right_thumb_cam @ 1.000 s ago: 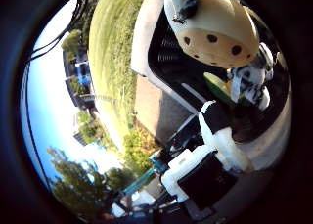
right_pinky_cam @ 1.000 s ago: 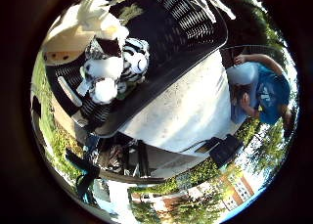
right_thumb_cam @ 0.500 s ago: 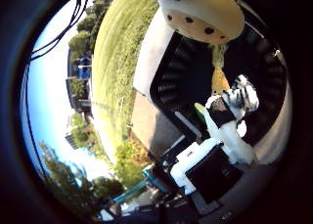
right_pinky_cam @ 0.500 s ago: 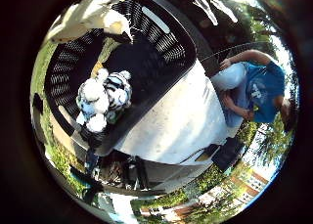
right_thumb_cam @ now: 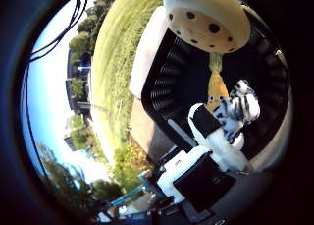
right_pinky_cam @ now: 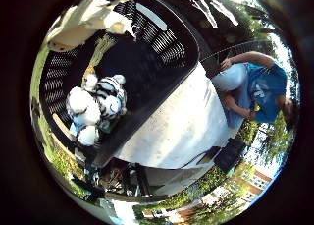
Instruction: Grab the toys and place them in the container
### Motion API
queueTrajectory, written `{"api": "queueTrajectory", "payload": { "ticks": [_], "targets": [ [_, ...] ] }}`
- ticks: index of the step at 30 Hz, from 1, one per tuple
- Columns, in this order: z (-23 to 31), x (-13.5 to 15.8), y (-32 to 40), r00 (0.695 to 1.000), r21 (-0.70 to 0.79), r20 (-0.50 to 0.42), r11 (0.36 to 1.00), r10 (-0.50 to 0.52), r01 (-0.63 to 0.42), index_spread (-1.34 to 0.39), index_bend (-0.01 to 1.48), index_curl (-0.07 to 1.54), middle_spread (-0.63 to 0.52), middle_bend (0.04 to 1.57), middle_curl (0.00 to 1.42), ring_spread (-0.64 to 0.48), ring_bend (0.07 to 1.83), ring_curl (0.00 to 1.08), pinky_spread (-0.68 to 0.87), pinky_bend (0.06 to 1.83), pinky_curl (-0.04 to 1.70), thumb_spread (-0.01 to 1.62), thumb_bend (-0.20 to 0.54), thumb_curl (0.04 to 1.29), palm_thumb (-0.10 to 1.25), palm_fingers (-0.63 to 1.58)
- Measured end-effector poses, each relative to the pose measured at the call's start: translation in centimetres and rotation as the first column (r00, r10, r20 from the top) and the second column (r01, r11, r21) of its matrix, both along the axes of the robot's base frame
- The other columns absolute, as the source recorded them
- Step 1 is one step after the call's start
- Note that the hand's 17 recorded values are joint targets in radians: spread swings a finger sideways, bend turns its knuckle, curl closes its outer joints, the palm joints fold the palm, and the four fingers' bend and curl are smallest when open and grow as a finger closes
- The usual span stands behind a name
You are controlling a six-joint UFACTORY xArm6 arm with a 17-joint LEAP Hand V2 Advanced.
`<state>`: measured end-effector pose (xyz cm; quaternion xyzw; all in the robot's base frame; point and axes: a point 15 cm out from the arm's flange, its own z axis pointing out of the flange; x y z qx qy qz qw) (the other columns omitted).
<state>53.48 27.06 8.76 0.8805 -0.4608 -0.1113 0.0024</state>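
Little-finger view: black slatted container (right_pinky_cam: 162, 43) on the white table (right_pinky_cam: 176, 126) already holds a striped plush (right_pinky_cam: 109, 98). Thumb view: the cream spotted toy (right_thumb_cam: 206, 21) hangs above the container — apparently held, not yet dropped; robot hand (right_thumb_cam: 216, 136) grip cannot be confirmed.

black slatted basket (right_pinky_cam: 162, 43), black-and-white striped plush (right_pinky_cam: 109, 99), tan brown-spotted toy (right_thumb_cam: 208, 21)

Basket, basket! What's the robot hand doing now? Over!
Hand above black basket. Zebra toy and carrot toy inside. Spotted cream toy near palm. Nothing blocking.
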Motion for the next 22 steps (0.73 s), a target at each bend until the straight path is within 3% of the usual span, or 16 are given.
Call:
{"api": "queueTrajectory", "payload": {
  "ticks": [3,5,8,15,20,22],
  "targets": [
    [0.6,0.3,-0.6,1.000,0.002,0.005,1.000,-0.007,0.007,-0.43,0.12,0.19,0.13,0.43,0.38,0.35,0.84,0.38,0.55,0.87,0.33,1.13,-0.020,0.42,0.69,0.27],
    [0.7,0.2,-0.7,1.000,-0.002,-0.001,1.000,-0.004,0.004,-0.41,0.21,0.22,0.11,0.35,0.36,0.34,0.81,0.38,0.56,0.87,0.33,1.13,-0.023,0.42,0.69,0.25],
    [0.9,-0.1,-1.0,1.000,-0.007,-0.012,1.000,-0.001,0.001,-0.36,0.47,0.32,0.10,0.13,0.31,0.34,0.59,0.32,0.56,0.89,0.33,1.13,-0.026,0.42,0.70,0.12],
    [2.2,0.4,-1.4,1.000,0.001,0.007,1.000,-0.005,0.005,-0.38,0.33,0.30,0.11,0.16,0.30,0.33,0.53,0.29,0.53,0.86,0.30,1.13,-0.028,0.41,0.69,0.02],
    [7.2,1.3,-2.0,0.998,0.027,0.068,1.000,-0.014,0.012,-0.39,0.30,0.30,0.11,0.15,0.29,0.33,0.50,0.29,0.52,0.83,0.27,1.14,-0.027,0.41,0.69,0.03],
    [9.2,0.5,-2.8,0.998,0.027,0.059,1.000,-0.010,0.008,-0.40,0.30,0.31,0.11,0.16,0.29,0.33,0.49,0.29,0.51,0.80,0.26,1.14,-0.028,0.41,0.69,0.02]
  ]
}}
